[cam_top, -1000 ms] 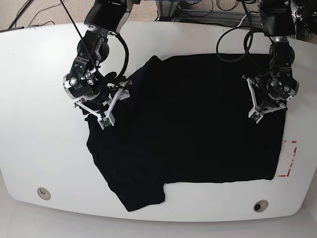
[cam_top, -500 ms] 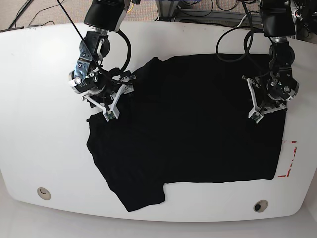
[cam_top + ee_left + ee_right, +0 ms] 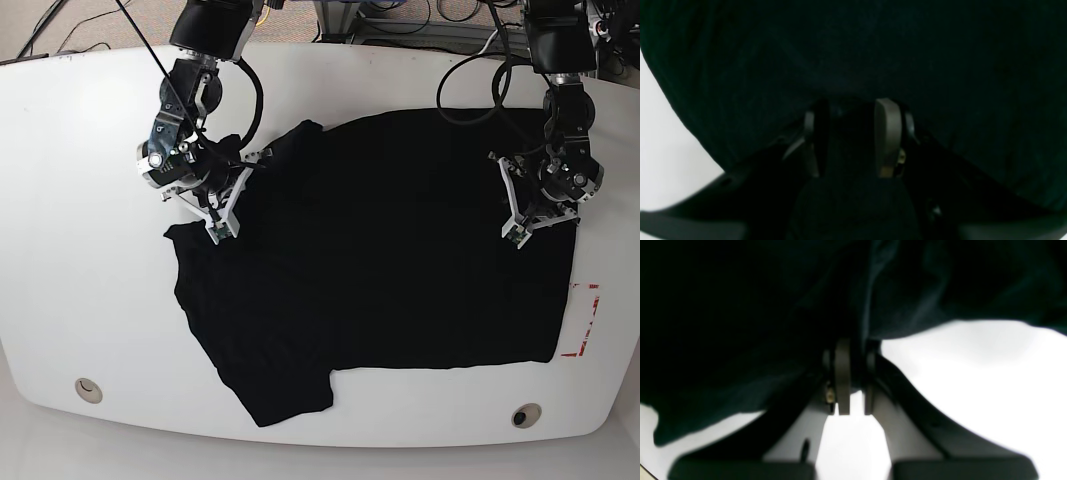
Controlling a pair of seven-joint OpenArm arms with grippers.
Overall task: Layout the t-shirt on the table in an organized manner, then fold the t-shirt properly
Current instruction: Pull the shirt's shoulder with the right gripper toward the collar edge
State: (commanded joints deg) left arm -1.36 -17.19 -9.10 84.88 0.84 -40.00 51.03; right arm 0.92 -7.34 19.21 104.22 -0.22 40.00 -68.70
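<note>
Both sleeves of the t-shirt [image 3: 390, 250] are at the left end (long axis left-right).

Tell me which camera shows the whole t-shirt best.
The base view: the whole t-shirt lies spread on the white table, sleeves and hem visible. The left wrist view shows mostly dark cloth; the right wrist view shows only a bunched edge.

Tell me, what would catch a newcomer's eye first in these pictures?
A big black t-shirt sprawls across most of the white table. Two robot arms reach down from the far edge: the right gripper pinches cloth at the shirt's left edge in the base view, while the left gripper rests on the shirt near its opposite edge, beside a red tape mark.
</note>
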